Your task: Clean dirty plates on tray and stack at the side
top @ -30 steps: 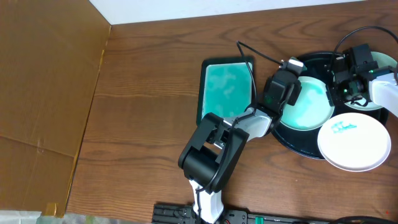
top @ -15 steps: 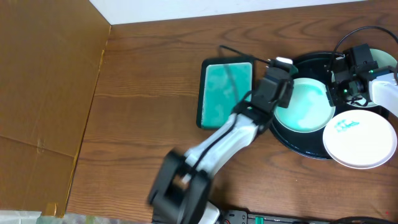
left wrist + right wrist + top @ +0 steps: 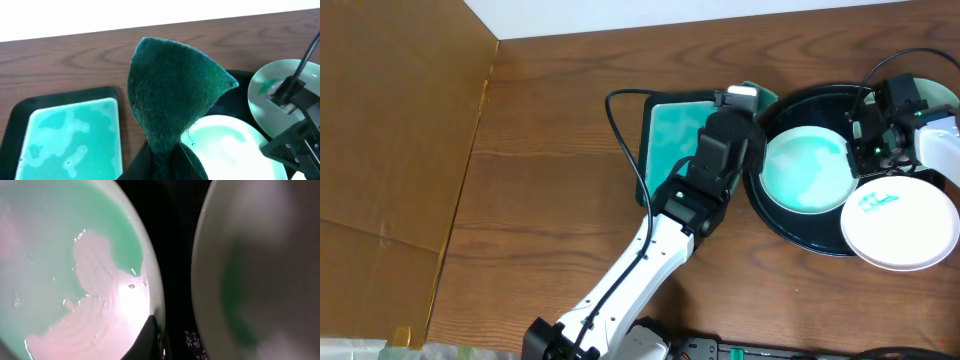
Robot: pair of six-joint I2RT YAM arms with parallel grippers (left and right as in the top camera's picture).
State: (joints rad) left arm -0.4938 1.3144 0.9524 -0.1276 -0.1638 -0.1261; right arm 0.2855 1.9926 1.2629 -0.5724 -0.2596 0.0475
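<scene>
Only the left wrist view shows the left gripper [image 3: 162, 152] grasping a green pad [image 3: 172, 90] beside the tray [image 3: 790, 228]; the right gripper [image 3: 870, 150] is clenched at the black tray on the right.

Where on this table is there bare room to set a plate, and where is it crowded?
Bare table lies between the cardboard and the sponge tray, and at the front between the left arm and the white plate. Crowded: the right end, with the black tray, the other plates and the right arm.
</scene>
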